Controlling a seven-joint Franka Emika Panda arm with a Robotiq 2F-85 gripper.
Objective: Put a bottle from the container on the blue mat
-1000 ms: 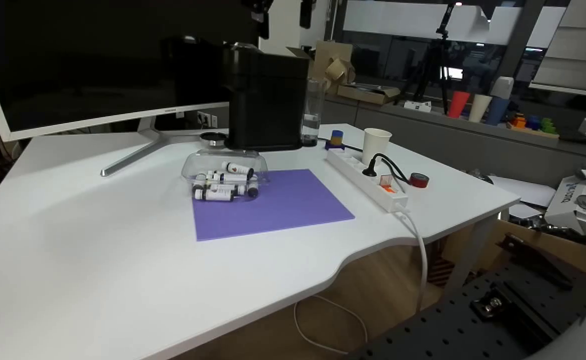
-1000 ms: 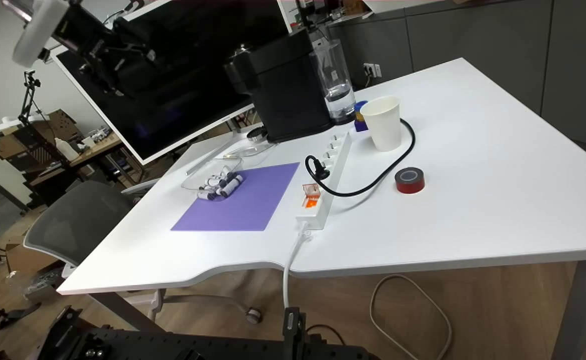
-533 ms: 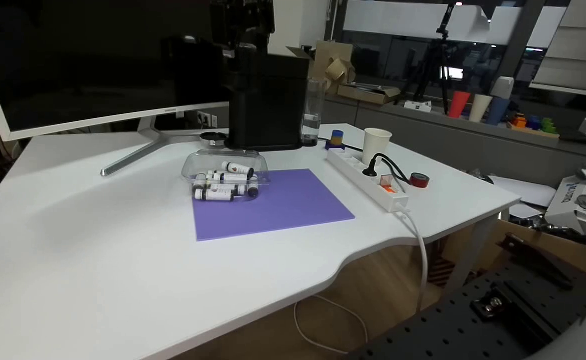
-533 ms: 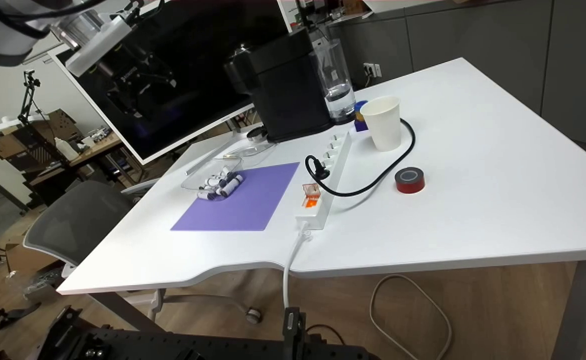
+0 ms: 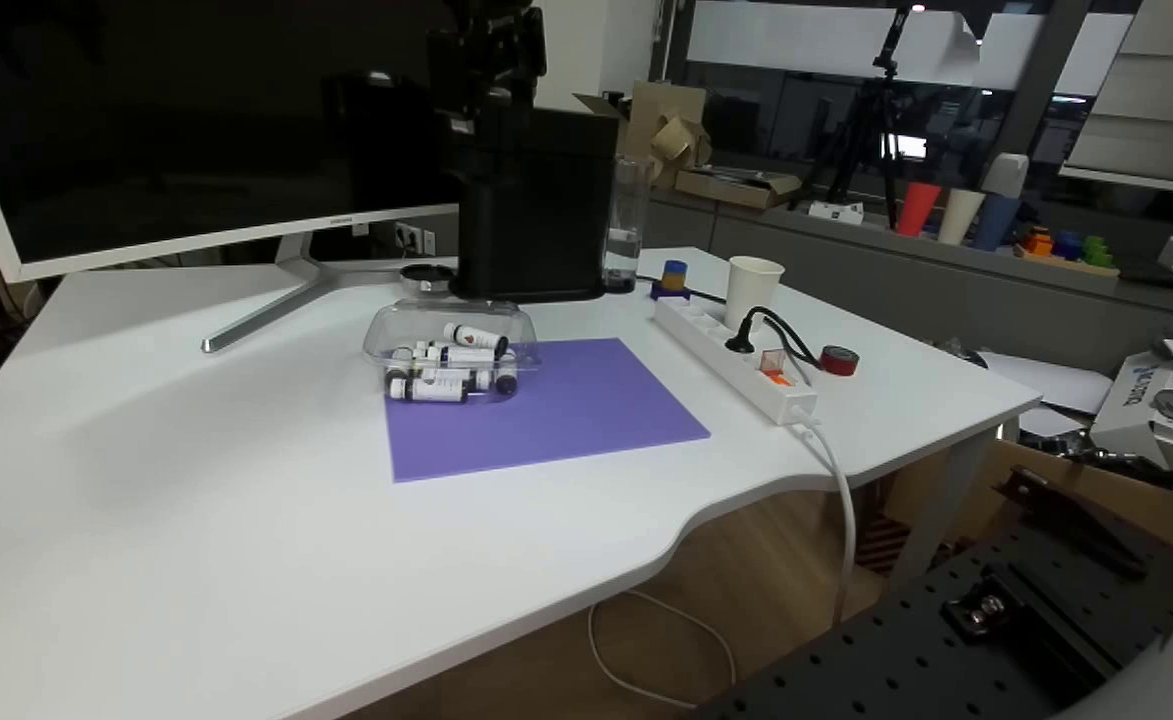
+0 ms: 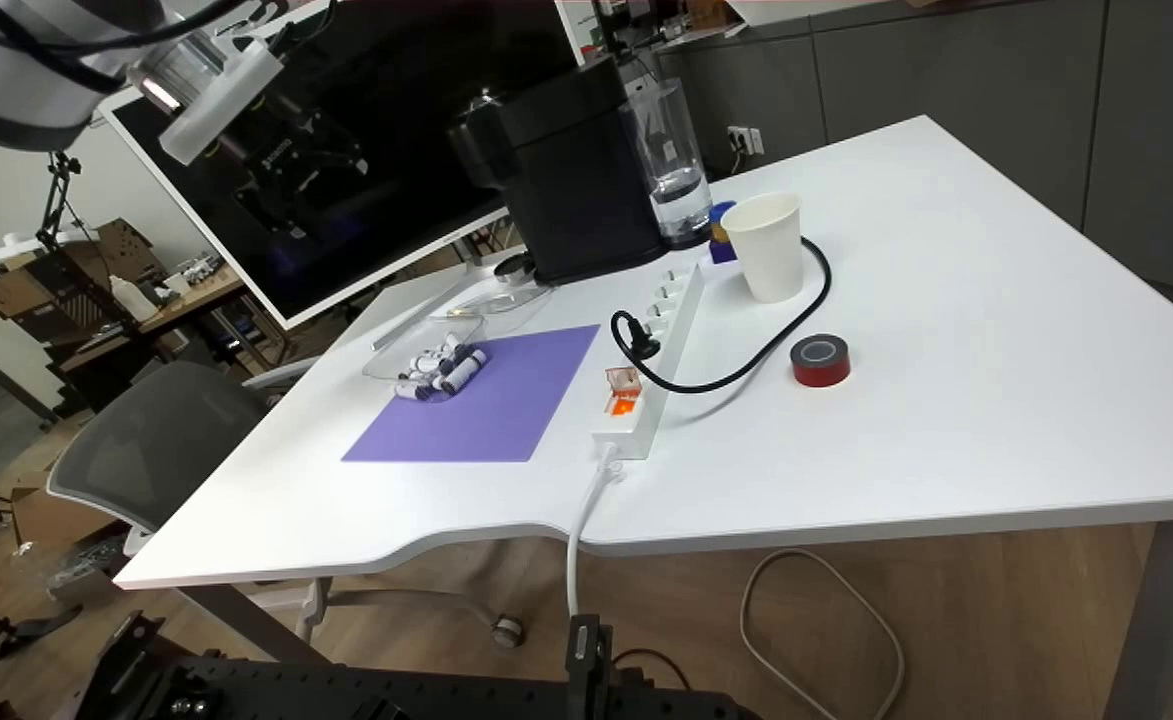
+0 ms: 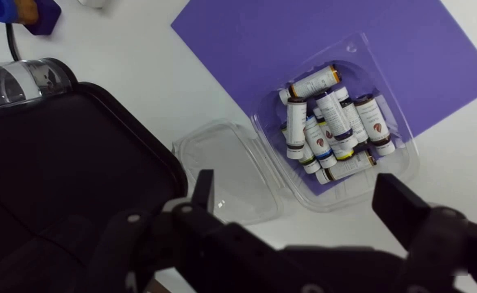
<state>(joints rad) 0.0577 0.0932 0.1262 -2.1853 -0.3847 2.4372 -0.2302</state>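
"White desk (image 6: pixel 946 430), with a monitor (image 5: pixel 246 130) and a black box (image 6: pixel 576 190) toward its back edge. Where are the bottles (image 7: pixel 332 114)?"

"Heaped in the clear container (image 7: pixel 327 199), which sits over a corner of the blue mat (image 5: pixel 566 420), the corner nearest the monitor stand (image 5: pixel 268 309). The mat lies just in from the curved notch in the desk's front edge."

"Which way do they point?"

"All lie on their sides. In the wrist view most long axes run steeply from top to bottom. The topmost one, banded purple, has its white cap at the lower end; two others slant across with caps to the left."

"And the gripper (image 6: pixel 328 198)?"

"Up high, against the monitor in an exterior view, jaws spread wide."
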